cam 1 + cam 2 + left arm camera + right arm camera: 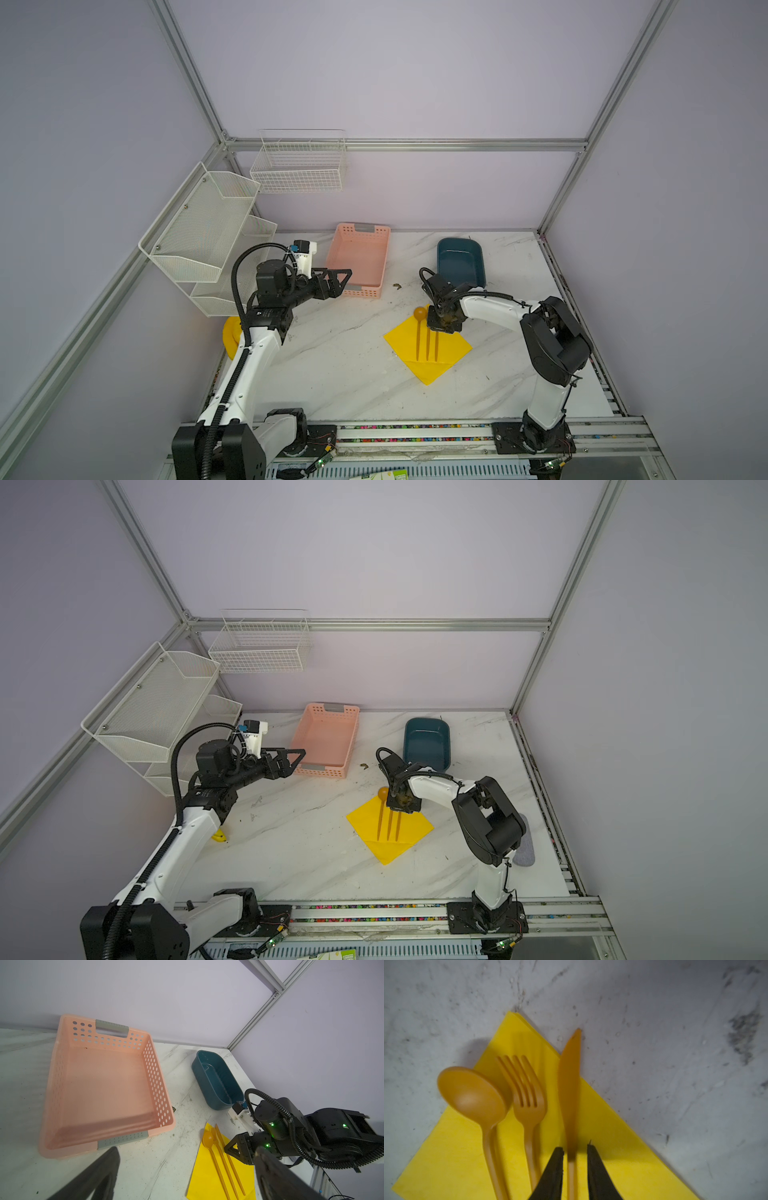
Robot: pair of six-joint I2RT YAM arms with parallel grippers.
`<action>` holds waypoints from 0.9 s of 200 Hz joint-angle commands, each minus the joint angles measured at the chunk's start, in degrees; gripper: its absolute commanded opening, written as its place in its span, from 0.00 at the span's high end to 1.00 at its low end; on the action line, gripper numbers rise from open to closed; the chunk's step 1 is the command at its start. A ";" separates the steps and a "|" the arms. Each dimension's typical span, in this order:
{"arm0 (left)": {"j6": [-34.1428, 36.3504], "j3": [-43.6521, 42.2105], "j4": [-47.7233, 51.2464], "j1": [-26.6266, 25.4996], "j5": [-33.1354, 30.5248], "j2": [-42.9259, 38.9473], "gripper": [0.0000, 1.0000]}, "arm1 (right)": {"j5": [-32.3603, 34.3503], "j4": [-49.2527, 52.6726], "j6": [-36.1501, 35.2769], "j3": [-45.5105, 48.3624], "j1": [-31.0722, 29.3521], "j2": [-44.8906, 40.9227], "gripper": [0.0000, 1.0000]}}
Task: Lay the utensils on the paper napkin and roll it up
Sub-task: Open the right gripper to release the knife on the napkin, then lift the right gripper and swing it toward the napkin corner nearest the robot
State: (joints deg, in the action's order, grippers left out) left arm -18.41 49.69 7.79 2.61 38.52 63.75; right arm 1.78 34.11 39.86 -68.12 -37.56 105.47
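Well, the three utensils are down on the napkin (pixel 453 351), which lies as a diamond on the marble table (pixel 340 374), right of centre. The spoon (pixel 473 1093), fork (pixel 527 1095) and knife (pixel 569 1084) lie side by side, long axes running 12 to 6 o'clock with the heads at 12. The spoon's bowl and the knife's tip poke past the paper's far edges.

The right pincer (pixel 575 1147) points straight down over the knife's handle. Its jaws are slightly parted and straddle the handle, with yellow showing on both sides, so I'd call it let go rather than gripped. The left pincer (pixel 338 280) hangs wide open and empty, well off toward 10 o'clock by the pink basket (pixel 384 262).

To my eye, placing is done and rolling comes next. The roll would run along the handles, so the corner at 3 o'clock matters, and the right arm is plainly nearer it.

The blue tub (pixel 459 262) at 12 o'clock stands clear. The overhanging spoon bowl could snag the paper.
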 commanded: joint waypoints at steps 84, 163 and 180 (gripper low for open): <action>1.13 -2.04 -1.07 0.29 0.15 -0.42 0.00 | -1.97 1.53 -13.09 -1.75 -1.24 -10.39 0.75; 0.36 -2.26 -1.64 0.29 0.41 0.77 0.00 | -14.56 -6.99 -51.63 4.89 -4.79 -21.08 0.66; 0.46 -2.27 -1.64 0.28 0.14 0.77 0.00 | -16.34 -6.40 -58.79 6.99 -6.51 -23.20 0.59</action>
State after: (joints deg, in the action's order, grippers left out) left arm -18.44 49.69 7.84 2.61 38.52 64.75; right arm -10.09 27.90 -2.55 -64.14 -41.69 85.08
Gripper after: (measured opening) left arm 0.996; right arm 0.369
